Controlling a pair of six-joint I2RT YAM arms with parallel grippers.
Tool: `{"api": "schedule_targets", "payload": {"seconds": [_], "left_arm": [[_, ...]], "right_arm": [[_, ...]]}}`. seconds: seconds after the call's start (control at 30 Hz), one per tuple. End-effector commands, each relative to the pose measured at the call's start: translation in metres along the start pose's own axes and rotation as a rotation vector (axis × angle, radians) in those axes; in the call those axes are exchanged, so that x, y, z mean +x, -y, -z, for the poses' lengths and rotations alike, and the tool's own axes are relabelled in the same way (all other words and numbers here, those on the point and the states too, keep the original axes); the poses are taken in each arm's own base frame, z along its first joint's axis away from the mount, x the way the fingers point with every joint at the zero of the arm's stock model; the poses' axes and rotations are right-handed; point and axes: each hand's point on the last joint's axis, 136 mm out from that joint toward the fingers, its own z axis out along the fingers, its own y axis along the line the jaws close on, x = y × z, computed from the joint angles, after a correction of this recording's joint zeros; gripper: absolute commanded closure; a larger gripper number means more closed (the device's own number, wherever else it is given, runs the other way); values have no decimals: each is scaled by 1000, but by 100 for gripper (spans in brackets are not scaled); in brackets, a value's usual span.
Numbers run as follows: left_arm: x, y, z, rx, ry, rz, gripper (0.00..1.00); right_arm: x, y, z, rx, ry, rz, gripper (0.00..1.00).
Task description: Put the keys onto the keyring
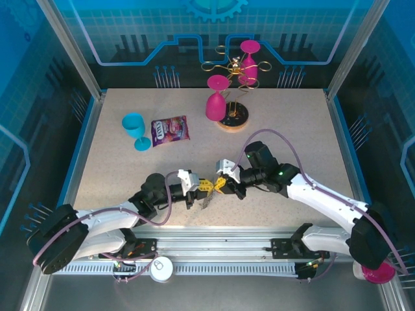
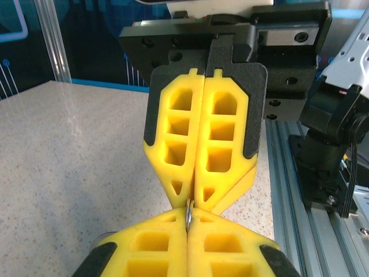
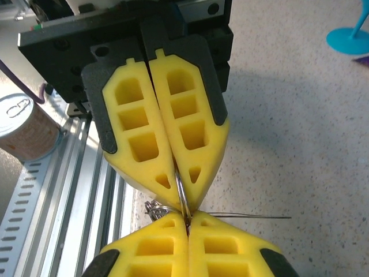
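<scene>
The speckled beige table [image 1: 279, 123] takes up most of the overhead view. My two white and black arms lie low across its near part. My left arm [image 1: 110, 223] reaches from the lower left corner toward the middle, its elbow bent and its forearm almost level. My right arm [image 1: 324, 197] comes in from the lower right, its wrist turned so the two tools meet nose to nose just below the centre of the frame.

At the far edge stands a gold wire glass rack [image 1: 233, 68] on a round wooden base, carrying two magenta plastic goblets [image 1: 217, 100]. Left of it a light blue plastic goblet [image 1: 135, 128] stands upright. A purple snack packet [image 1: 170, 130] lies flat just beside the blue goblet. A small tin can [image 1: 161, 268] with a pull tab sits on the rail between my bases.

My left gripper [image 1: 205, 186] has its yellow fingers [image 2: 155, 248] pressed together. A sliver of metal is caught at their tips. My right gripper [image 1: 221, 184] is likewise closed, with its fingers [image 3: 155, 248] tip to tip against the left ones.

Both pinch the flat grey metal keyring [image 3: 180, 193], seen edge-on and held off the table between the two sets of tips. Some of its small thin wire rings [image 3: 154, 210] dangle to the left of the pinch in the right wrist view.
</scene>
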Motion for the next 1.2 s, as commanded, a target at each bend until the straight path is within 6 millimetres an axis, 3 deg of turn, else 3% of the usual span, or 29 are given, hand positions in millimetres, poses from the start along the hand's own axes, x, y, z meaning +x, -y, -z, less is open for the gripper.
{"api": "schedule_targets", "payload": {"seconds": [0.0, 0.17, 0.2, 0.43, 0.73, 0.9, 1.17], "left_arm": [[3, -1, -1, -14, 2, 10, 90], [18, -1, -1, -14, -72, 21, 86], [20, -1, 0, -15, -86, 21, 85], [24, 1, 8, -22, -178, -6, 84], [18, 4, 7, -1, -212, -20, 87], [12, 7, 8, 21, -230, -32, 94], [-3, 10, 6, 40, -199, -30, 92]], "right_arm": [[-2, -5, -2, -27, -40, 35, 100], [3, -9, -7, -54, -82, 30, 100], [-6, -7, -5, -51, -77, 45, 100], [-4, -12, -3, -75, -163, 49, 100], [-3, -18, -13, -118, -265, 78, 100], [-4, -19, -17, -129, -297, 95, 100], [-5, -22, -21, -150, -303, 84, 100]]}}
